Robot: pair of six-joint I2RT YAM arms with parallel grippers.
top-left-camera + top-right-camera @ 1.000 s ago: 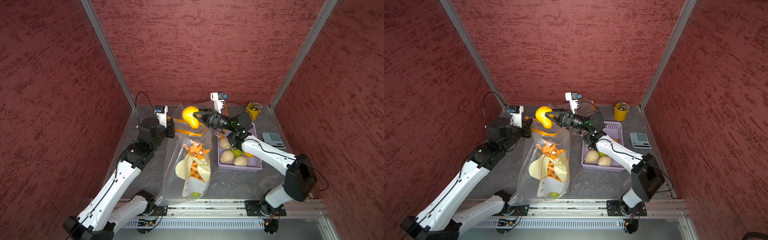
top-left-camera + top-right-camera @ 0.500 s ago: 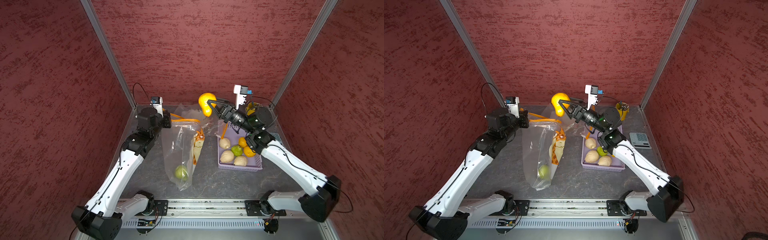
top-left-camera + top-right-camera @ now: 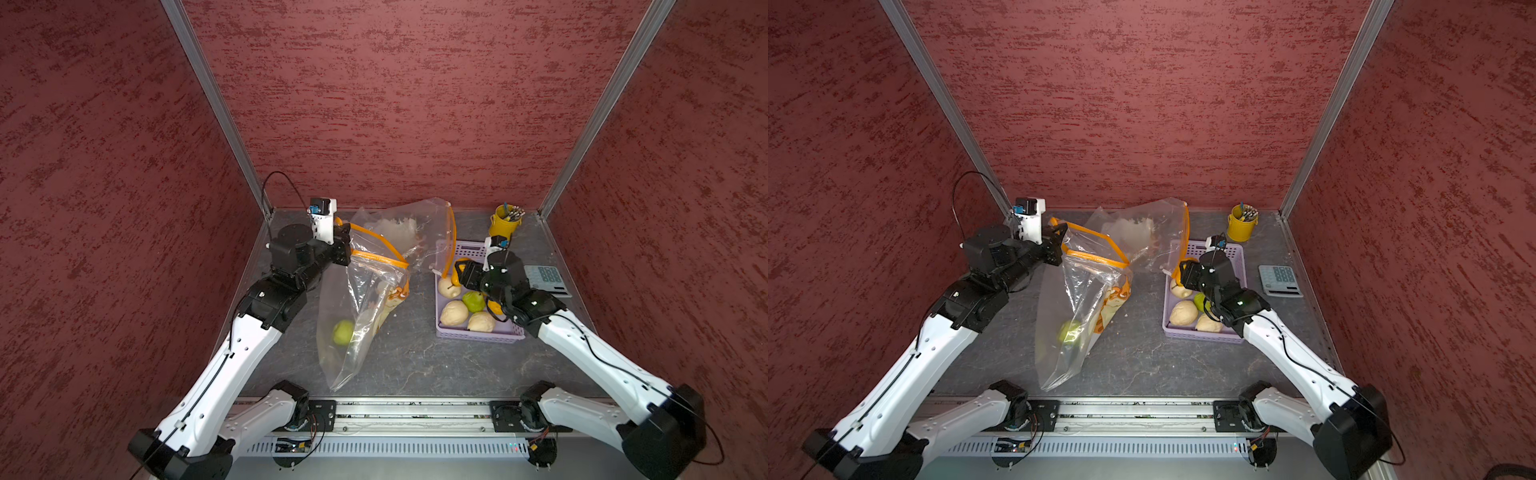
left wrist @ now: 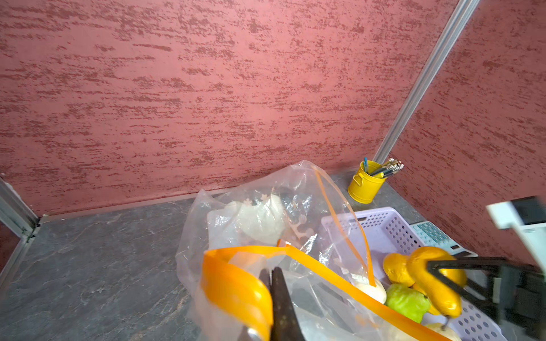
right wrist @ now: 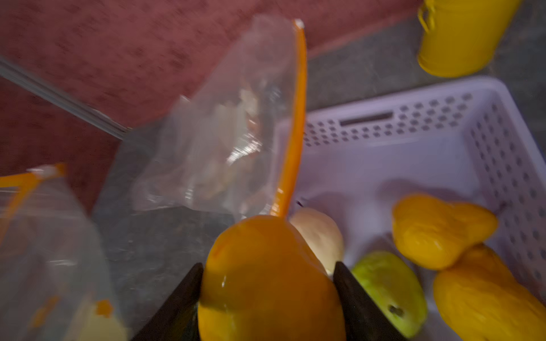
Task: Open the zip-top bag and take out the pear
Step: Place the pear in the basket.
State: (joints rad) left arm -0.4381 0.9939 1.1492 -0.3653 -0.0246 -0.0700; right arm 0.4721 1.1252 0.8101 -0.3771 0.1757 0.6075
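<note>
Pear (image 5: 266, 280) lowered over basket (image 5: 384, 97) | glossy, smooth, orange-yellow | bag (image 3: 365, 291) mouth open

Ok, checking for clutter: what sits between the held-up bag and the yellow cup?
A second clear bag with an orange zip lies there, seen in both top views.

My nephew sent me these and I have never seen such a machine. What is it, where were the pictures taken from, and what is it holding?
Two robot arms stand at a table's edge, each ending in a pincer. Two pictures look down from overhead; two come from wrist cameras. The left pincer is shut on the orange zip edge of a clear bag holding a green fruit. The right pincer grips an orange pear beside a purple basket of fruit. A yellow cup and calculator stand behind.
</note>
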